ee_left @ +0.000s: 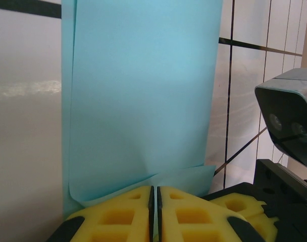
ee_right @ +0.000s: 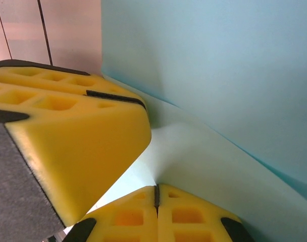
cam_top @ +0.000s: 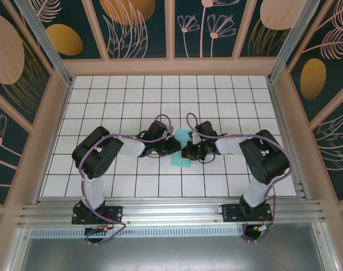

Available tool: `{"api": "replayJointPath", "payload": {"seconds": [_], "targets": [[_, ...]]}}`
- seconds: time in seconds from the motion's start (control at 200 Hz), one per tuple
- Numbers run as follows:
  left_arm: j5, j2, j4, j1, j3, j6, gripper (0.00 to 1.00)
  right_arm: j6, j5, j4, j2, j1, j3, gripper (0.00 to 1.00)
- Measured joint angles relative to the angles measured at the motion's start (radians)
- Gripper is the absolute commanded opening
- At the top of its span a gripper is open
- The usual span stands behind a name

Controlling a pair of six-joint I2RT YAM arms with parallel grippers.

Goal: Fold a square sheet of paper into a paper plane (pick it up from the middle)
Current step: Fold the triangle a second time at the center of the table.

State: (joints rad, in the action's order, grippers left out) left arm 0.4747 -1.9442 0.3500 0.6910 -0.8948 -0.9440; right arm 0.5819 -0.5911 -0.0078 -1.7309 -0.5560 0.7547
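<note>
At table (cam_top: 132,96) centre, left gripper (ee_left: 154,190) closes on paper and right gripper (ee_right: 156,188) pinches it (cam_top: 179,161) from opposite sides.

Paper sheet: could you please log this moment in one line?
sheet of paper: partly folded | left gripper: closing on its edge | right gripper: shut on it

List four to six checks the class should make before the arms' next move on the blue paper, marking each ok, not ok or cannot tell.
1. Are the left jaws shut on the paper? Not ok: they are still slightly open at its lower edge.
2. Are the right jaws shut on the paper? Ok: a crease runs into their closed seam in the right wrist view.
3. Is the paper folded over? Ok: two layers show in the left wrist view.
4. Are the layer edges flush? Cannot tell.
5. Is there room between the two sets of jaws? Probably not ok: a left pad crowds the right jaws.
</note>
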Motion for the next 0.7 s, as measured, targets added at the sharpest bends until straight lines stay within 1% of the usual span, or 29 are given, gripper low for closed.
{"api": "replayJointPath", "payload": {"seconds": [0.39,0.701], "targets": [[-0.009,-0.001,-0.001,0.0,0.001,0.0,0.12,-0.03,-0.005,-0.002,0.021,0.0,-0.022,0.08],[-0.011,-0.003,0.006,0.001,0.001,0.0,0.12,-0.049,-0.004,0.007,0.124,0.001,-0.141,0.09]]}}
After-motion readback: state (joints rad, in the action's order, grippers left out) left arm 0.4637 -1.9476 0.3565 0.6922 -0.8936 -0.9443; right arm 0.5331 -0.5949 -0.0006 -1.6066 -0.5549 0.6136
